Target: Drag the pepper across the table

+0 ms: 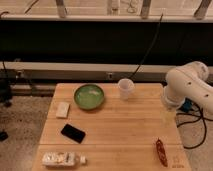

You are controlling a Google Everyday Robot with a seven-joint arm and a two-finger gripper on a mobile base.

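Note:
The pepper (161,151) is a slim dark-red chili lying near the front right corner of the light wooden table (125,125), its length running toward the front edge. My white arm (187,87) comes in from the right. The gripper (168,118) hangs down over the table's right edge, a little behind and above the pepper, apart from it.
A green bowl (89,96) and a white cup (125,89) stand at the back of the table. A small white pad (62,109) and a black phone (73,133) lie at the left. A plastic bottle (62,159) lies on its side at the front left.

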